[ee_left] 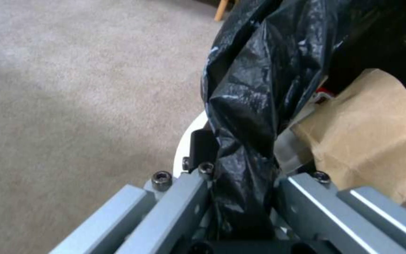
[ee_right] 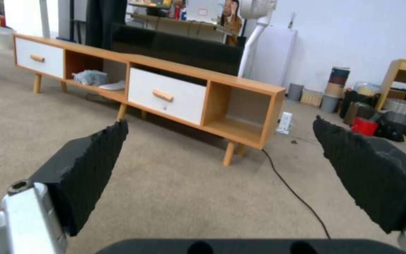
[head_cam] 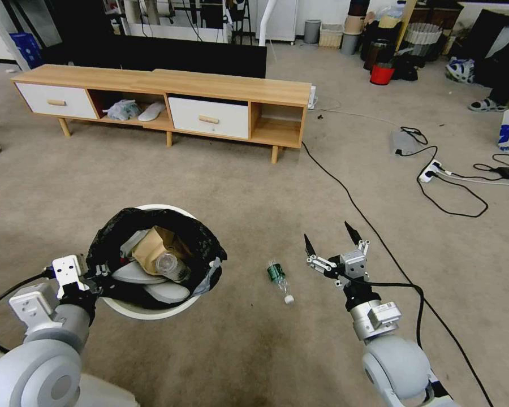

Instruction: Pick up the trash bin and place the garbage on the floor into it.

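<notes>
Left gripper [head_cam: 96, 271] clamped on the trash bin [head_cam: 152, 311] rim, right gripper [head_cam: 331, 240] wide open, empty, beside a green-labelled bottle [head_cam: 278, 278] on the carpet [head_cam: 237, 186].

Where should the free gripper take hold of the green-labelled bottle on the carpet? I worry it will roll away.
Probably across the labelled body, coming from above. The bottle lies flat on the floor, cap toward the robot, so jaws set across its long axis would pinch both round sides. The right gripper is beside it, open.

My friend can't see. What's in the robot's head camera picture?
The left gripper grips the black-bagged rim of a white trash bin full of rubbish. The right gripper hangs open beside a green-labelled bottle lying on the carpet.
</notes>
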Controlling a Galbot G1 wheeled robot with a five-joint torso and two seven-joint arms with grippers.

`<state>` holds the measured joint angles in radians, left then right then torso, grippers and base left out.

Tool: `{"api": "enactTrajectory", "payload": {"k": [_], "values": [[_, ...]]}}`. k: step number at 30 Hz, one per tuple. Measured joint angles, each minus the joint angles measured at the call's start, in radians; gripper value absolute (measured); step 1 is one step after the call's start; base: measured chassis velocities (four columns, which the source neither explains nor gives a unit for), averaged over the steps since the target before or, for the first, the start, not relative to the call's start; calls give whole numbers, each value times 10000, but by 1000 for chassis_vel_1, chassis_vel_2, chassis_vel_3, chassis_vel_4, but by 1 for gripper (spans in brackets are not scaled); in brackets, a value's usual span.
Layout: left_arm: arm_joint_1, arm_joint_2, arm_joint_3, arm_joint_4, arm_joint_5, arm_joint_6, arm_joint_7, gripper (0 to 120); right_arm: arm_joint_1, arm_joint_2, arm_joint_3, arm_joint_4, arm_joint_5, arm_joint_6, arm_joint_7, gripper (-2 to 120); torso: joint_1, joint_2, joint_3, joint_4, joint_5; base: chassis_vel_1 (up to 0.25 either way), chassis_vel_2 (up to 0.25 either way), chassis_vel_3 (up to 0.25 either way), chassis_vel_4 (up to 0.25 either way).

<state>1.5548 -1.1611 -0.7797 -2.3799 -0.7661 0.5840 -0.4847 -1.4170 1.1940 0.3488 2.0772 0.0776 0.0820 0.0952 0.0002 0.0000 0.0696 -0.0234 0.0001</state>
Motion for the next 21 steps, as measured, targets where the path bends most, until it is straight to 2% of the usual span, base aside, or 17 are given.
{"api": "enactTrajectory", "payload": {"k": [21], "values": [[-12,2,40,29,-10,-5,-2,0,12,3,-86,-87,13,65,106,100,-1,0,1,3,2,-128,127,139,-124]]}}
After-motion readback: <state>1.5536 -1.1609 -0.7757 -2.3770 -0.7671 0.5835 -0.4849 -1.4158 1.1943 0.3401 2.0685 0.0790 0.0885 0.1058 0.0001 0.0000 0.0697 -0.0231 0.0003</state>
